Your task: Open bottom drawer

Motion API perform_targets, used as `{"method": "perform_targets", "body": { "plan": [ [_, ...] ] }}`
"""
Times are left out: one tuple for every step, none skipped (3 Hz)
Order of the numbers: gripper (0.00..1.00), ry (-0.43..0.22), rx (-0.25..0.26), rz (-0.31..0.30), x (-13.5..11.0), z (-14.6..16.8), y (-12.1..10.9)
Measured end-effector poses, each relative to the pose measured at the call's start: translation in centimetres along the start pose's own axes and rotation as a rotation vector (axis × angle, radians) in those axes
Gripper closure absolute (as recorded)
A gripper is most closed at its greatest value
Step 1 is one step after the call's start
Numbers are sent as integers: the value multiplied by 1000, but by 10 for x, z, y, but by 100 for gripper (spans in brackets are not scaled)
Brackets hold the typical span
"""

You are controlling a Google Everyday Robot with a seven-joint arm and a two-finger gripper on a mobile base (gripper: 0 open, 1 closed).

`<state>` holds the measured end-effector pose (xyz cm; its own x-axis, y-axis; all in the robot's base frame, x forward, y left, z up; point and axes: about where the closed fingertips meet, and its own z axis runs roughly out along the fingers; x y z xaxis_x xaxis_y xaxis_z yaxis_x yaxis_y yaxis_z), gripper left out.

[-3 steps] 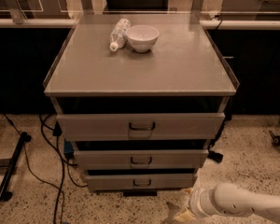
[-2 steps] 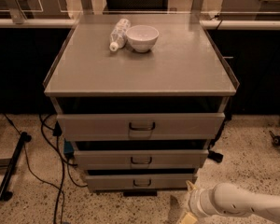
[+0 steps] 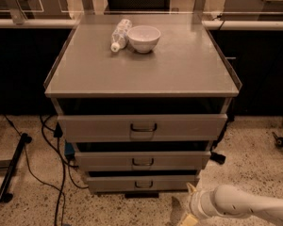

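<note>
The bottom drawer (image 3: 142, 183) is the lowest, narrowest grey front of the cabinet, with a small dark loop handle (image 3: 144, 185) at its centre. It sits about flush under the middle drawer (image 3: 142, 161). My gripper (image 3: 185, 204) is at the end of the white arm (image 3: 245, 205) that comes in from the lower right. It hangs just above the floor, below and to the right of the bottom drawer's handle, apart from the drawer front. Its two yellowish fingertips (image 3: 192, 189) stand apart and hold nothing.
The top drawer (image 3: 142, 127) is the widest front. A white bowl (image 3: 143, 38) and a lying plastic bottle (image 3: 120, 34) rest on the cabinet top (image 3: 179, 69). Black cables (image 3: 52, 168) and a black bar (image 3: 12, 173) lie on the speckled floor at left. A caster (image 3: 280, 140) is at right.
The gripper has crept slightly left and down toward the cabinet's lower right. The drawers have not moved.
</note>
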<state>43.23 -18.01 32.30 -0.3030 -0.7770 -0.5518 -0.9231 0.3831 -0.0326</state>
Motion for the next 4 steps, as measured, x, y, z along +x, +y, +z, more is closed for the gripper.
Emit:
{"method": "perform_targets", "body": {
  "plan": [
    [0,-31,-14,-54,6,29,-10],
    [0,-31,-14,-54,6,29,-10],
    [0,-29,4,-70,9,42,-15],
    [0,-36,17,-84,10,53,-21]
  ]
}}
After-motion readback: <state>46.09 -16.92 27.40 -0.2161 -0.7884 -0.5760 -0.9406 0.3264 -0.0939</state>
